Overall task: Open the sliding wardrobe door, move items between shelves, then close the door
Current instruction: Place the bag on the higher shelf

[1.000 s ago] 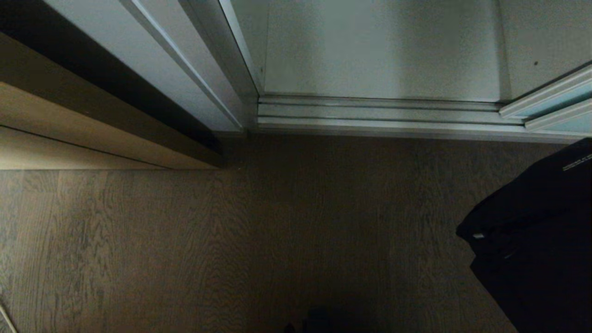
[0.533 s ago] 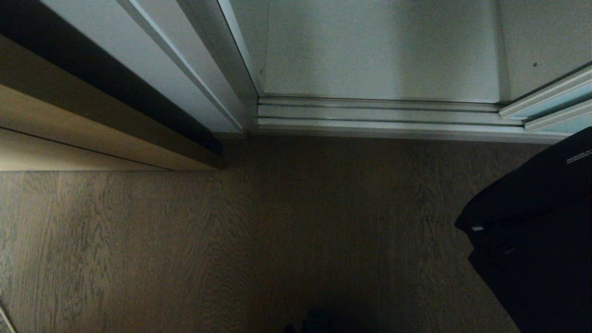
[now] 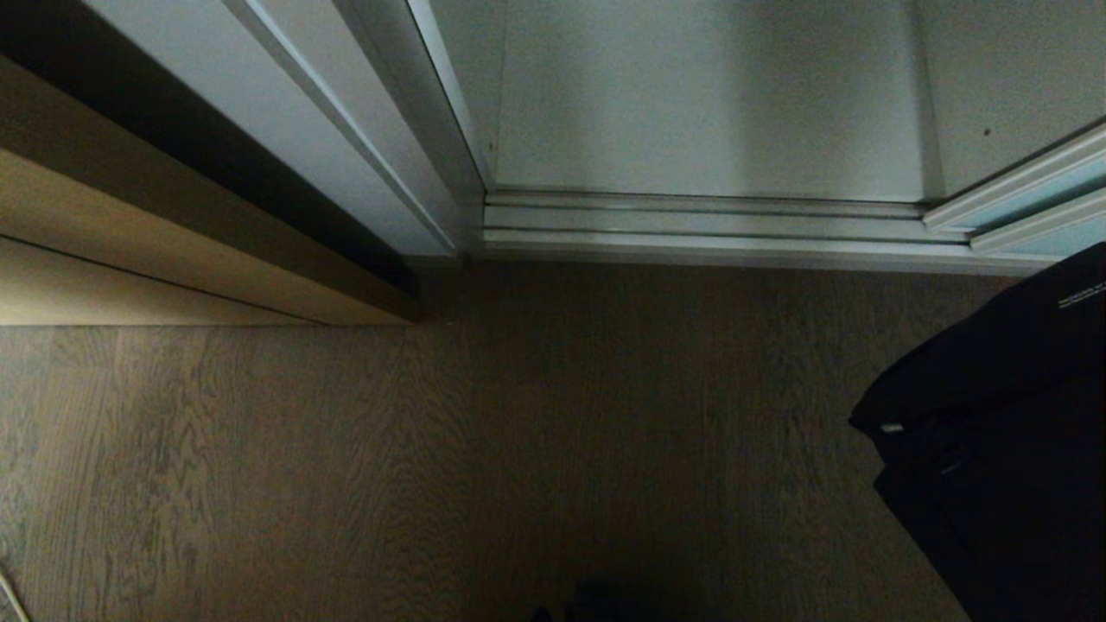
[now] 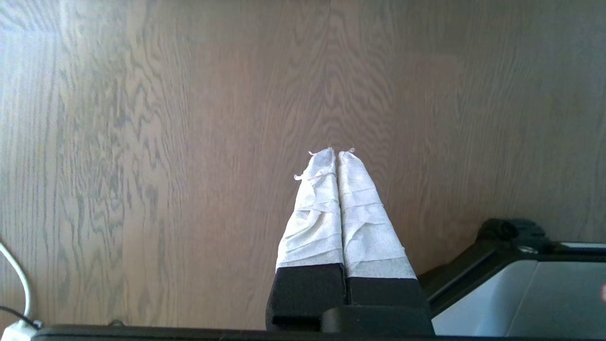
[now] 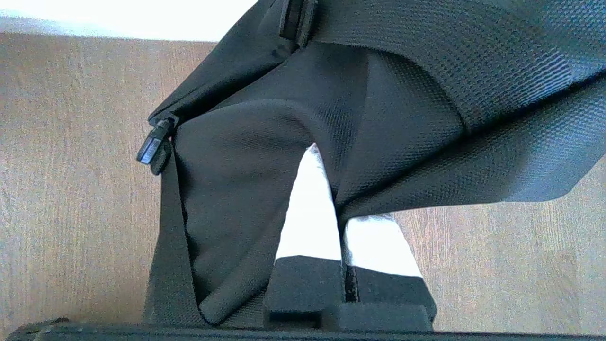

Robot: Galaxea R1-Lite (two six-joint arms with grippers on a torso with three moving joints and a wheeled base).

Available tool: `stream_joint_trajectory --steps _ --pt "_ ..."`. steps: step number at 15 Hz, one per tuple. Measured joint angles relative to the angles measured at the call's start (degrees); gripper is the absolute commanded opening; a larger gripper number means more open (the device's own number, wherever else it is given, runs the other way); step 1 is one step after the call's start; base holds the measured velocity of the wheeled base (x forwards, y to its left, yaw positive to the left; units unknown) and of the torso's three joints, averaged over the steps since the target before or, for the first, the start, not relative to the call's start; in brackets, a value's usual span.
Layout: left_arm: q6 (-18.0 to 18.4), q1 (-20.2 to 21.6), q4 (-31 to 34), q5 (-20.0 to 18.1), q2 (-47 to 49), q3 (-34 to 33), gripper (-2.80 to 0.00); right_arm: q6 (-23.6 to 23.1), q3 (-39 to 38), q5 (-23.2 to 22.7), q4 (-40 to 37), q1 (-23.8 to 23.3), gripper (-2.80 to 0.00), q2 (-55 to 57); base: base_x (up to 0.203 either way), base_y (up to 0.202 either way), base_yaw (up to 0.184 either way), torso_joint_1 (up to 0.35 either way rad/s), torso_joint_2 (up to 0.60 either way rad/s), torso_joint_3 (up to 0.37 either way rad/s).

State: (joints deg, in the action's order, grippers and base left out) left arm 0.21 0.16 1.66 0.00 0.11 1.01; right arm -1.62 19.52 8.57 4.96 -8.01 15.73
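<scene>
At right, over the dark wood floor [image 3: 432, 466], black bag [image 3: 1002, 449] is pinched in fabric by the clenched right gripper [image 5: 337, 199]; sliding wardrobe door [image 3: 1045, 194] is seen far right, bottom shelf [image 3: 708, 112] exposed; left gripper [image 4: 337, 154] is pressed closed, holding nothing

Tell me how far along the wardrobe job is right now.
Done: the door is slid aside, baring the bottom shelf. In hand: the right end effector is shut on the black bag, which hangs over the floor at the right, not on any shelf. The left end effector is shut and idle above the floor. Left: place the bag on a shelf, then close the door.
</scene>
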Motion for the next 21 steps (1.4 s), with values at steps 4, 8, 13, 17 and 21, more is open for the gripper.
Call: stream_joint_trajectory --steps 4,8,13,17,21 --pt "-0.1 0.0 -0.2 0.0 0.0 0.0 -2.8 0.0 0.1 0.0 -0.1 0.0 -2.8 0.0 0.0 0.0 0.0 0.002 0.0 0.192" --pt "-0.1 0.0 -0.2 0.0 0.0 0.0 -2.8 0.0 -0.1 0.1 -0.1 0.0 -2.8 0.0 0.0 0.0 0.0 0.001 0.0 0.203" --pt "-0.1 0.0 -0.2 0.0 0.0 0.0 -2.8 0.0 0.2 0.0 0.0 0.0 -2.8 0.0 0.0 0.0 0.0 0.004 0.0 0.207" --pt "-0.1 0.0 -0.2 0.0 0.0 0.0 -2.8 0.0 0.8 0.0 -0.1 0.0 -2.8 0.0 0.0 0.0 0.0 0.002 0.0 0.206" --pt "-0.1 0.0 -0.2 0.0 0.0 0.0 -2.8 0.0 0.8 0.1 -0.1 0.0 -2.8 0.0 0.0 0.0 0.0 0.004 0.0 0.202"
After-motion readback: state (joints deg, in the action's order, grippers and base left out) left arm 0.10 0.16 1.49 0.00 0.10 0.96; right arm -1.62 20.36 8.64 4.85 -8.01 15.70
